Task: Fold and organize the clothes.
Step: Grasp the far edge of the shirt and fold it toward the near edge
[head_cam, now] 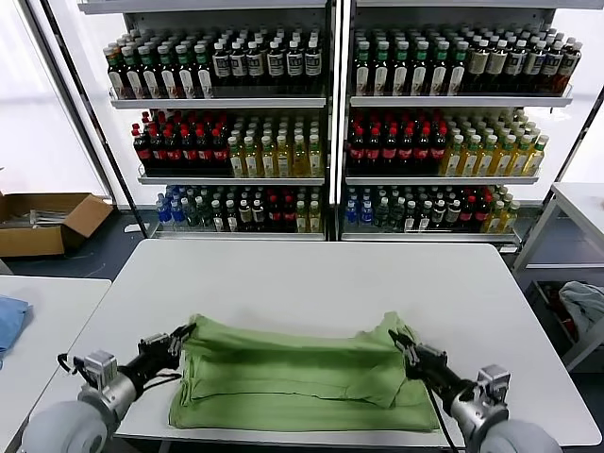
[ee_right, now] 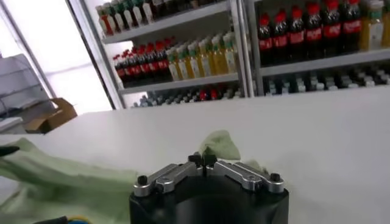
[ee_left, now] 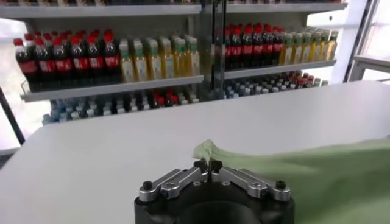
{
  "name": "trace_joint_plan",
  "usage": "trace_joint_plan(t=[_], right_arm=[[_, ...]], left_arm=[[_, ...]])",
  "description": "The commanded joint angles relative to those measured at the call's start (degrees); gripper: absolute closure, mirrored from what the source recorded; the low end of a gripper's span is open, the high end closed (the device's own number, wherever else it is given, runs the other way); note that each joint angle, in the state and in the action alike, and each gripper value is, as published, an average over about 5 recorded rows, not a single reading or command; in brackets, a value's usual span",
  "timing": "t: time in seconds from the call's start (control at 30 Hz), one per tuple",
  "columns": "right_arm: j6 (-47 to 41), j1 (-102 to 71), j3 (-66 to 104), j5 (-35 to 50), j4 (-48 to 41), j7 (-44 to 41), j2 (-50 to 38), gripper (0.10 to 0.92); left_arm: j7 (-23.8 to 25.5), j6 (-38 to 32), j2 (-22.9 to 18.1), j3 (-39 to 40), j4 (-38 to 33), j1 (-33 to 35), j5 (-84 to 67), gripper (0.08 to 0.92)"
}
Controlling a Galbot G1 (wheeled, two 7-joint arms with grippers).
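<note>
Green soft polo shirt (head_cam: 302, 373) is lying half-folded; left gripper (head_cam: 185, 335) and right gripper (head_cam: 399, 343) are pinching its edges, which risk slipping if pulled unevenly

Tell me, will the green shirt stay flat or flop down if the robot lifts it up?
Probably flop. The green polo shirt lies in soft folds and wrinkles on the white table, so it looks limp. Each corner bunches where the left gripper and right gripper pinch it, so the middle would likely sag. It seems light.

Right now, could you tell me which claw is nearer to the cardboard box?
Left. The left claw grips the shirt on the cardboard box's side; the right claw holds the opposite edge.
</note>
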Motion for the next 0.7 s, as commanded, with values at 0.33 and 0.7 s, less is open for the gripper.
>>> trace_joint_plan(t=[0.33,0.7], right_arm=[[1.34,-5.55,6.37,-6.16,0.73,4.34,0.18,0.732],[17.39,-3.44,18.62,-6.74,-3.63,4.07,1.09,0.429]], left_arm=[[-1.70,1.22,-10.14,-9.49,-9.55,16.47,8.01,0.747],[-18.25,-7.80,-15.38,-3.42,-11.78,14.73,-7.95,0.435]])
